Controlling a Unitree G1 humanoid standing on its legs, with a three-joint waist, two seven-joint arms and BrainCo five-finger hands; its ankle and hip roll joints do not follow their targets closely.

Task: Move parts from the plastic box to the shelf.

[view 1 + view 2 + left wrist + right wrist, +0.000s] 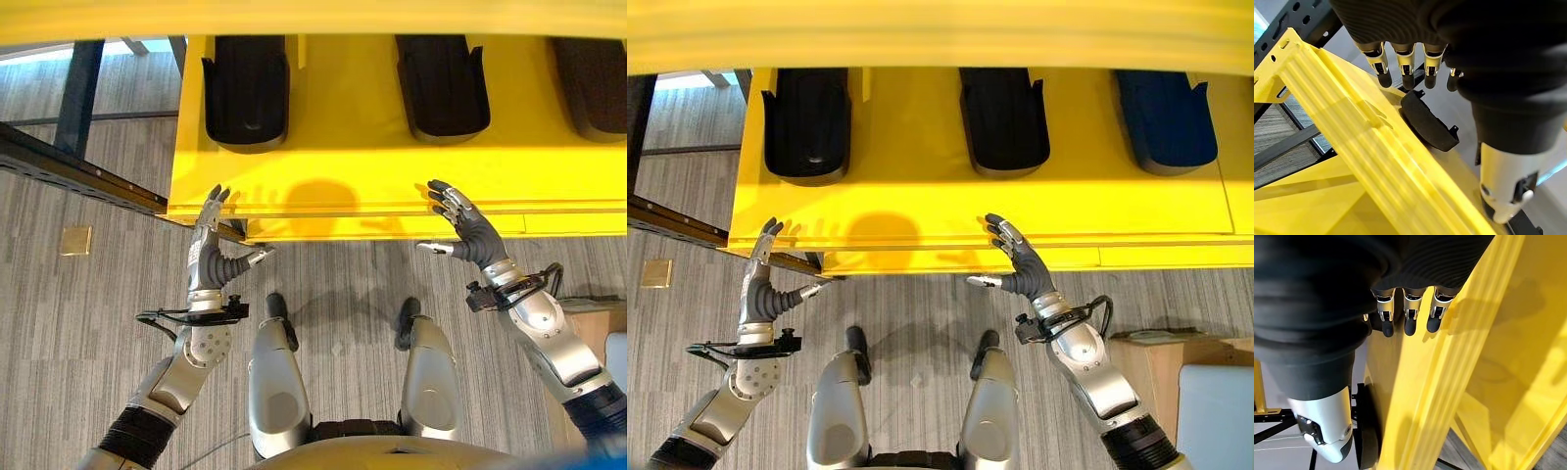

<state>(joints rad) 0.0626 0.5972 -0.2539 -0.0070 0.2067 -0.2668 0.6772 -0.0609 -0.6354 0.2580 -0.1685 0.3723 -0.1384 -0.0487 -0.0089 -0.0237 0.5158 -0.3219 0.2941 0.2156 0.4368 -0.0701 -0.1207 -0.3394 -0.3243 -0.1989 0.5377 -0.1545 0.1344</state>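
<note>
Parts sit in a row on the yellow shelf [323,166]: a black part [246,90] toward the robot's left, a second black part [442,86] in the middle, and a third [1165,119] toward the right that looks dark blue in the right eye view. Each is a long moulded piece with a rounded near end, lying flat on the shelf surface with gaps of bare yellow between them. The shelf's front lip runs straight across just below them, and a second yellow level crosses the top of both eye views.

The left robot hand [209,257] is raised at the shelf's left front corner, fingers straight and spread, thumb out to the side, with nothing in it; its fingertips [1405,78] lie at the front lip, and whether they touch it I cannot tell. Its wrist view looks past the fingers at the leftmost black part lying on the yellow surface. The right robot hand [467,230] is likewise open and empty, fingers extended up to the front lip below the middle part, thumb splayed toward the left. In its wrist view the fingertips [1409,325] hang just beside the yellow edge.

A dark metal frame [69,162] runs beside the shelf's left end over grey carpet floor [88,313], and a pale box [1156,367] stands at the right
</note>
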